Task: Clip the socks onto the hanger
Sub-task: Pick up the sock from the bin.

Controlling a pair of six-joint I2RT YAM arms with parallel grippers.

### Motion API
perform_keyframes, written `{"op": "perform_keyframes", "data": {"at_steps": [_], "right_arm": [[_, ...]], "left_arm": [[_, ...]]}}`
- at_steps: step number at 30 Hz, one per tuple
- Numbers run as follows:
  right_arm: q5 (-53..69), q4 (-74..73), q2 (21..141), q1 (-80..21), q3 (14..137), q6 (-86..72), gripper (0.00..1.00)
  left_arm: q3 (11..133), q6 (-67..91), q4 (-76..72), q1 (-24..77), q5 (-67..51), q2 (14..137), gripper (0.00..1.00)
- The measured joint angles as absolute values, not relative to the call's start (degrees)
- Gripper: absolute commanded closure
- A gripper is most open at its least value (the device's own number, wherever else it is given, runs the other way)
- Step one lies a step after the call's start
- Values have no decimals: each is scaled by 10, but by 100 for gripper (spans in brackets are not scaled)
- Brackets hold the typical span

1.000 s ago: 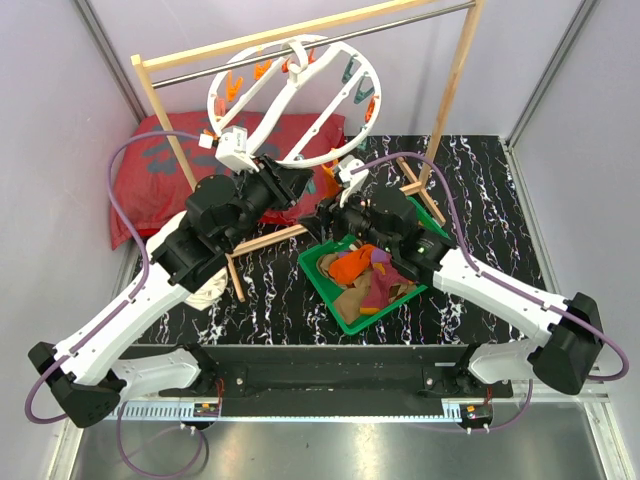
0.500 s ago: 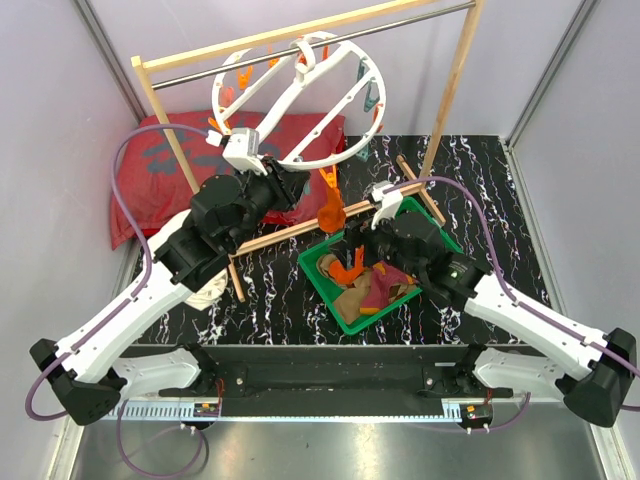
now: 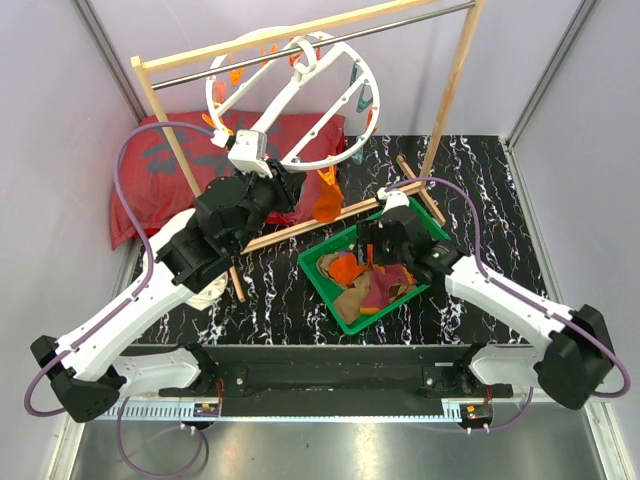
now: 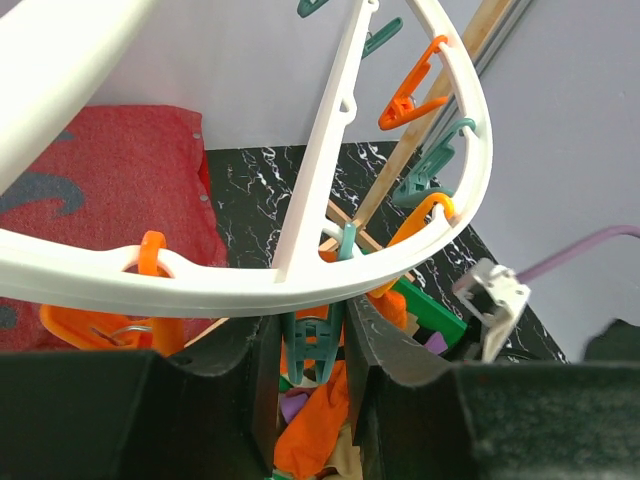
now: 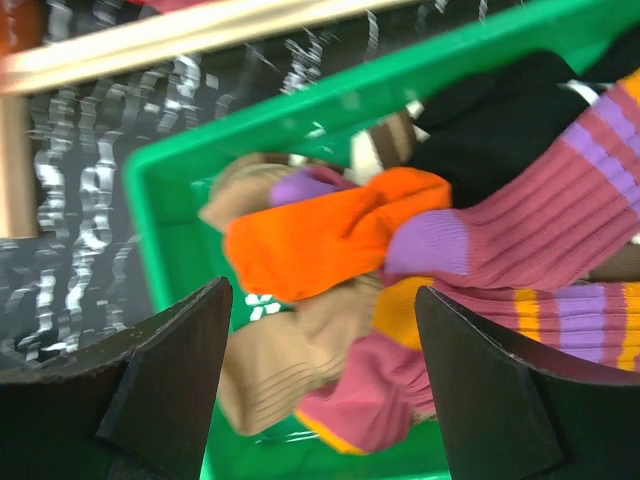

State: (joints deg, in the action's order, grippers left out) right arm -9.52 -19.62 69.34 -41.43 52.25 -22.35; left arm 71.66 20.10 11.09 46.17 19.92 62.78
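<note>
Above the black marbled table [image 3: 480, 200], the left hand [image 4: 310, 345] is clamped on a teal clip [image 4: 312, 330] of the hanger [image 4: 300, 280], with an orange sock [image 3: 327, 205] hanging just below. The right hand [image 5: 320, 300], fingers apart, hovers over the socks [image 5: 330, 230] in the green bin [image 5: 160, 200].

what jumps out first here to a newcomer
A white ring hanger hangs from the rack bar at the back; the left claw pinches a teal clip on its near rim, an orange sock dangling below. At centre, a green bin of bright socks sits under the open right claw.
</note>
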Motion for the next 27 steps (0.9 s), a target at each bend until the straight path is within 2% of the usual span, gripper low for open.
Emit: {"op": "perform_keyframes", "data": {"at_steps": [7, 9, 12, 17, 21, 27], "right_arm": [[-91, -201, 752, -376, 524, -200, 21], [-82, -205, 762, -365, 529, -187, 26], [-41, -206, 787, -360, 549, -156, 34], [44, -203, 832, -362, 568, -115, 37], [73, -204, 845, -385, 568, -79, 37], [51, -192, 845, -463, 563, -30, 40]], "left_arm": [[724, 199, 112, 463, 203, 634, 100], [724, 199, 113, 464, 203, 635, 100], [729, 199, 117, 464, 203, 640, 100], [734, 199, 120, 465, 203, 643, 100], [735, 199, 122, 465, 203, 644, 100], [736, 199, 124, 466, 203, 644, 100]]}}
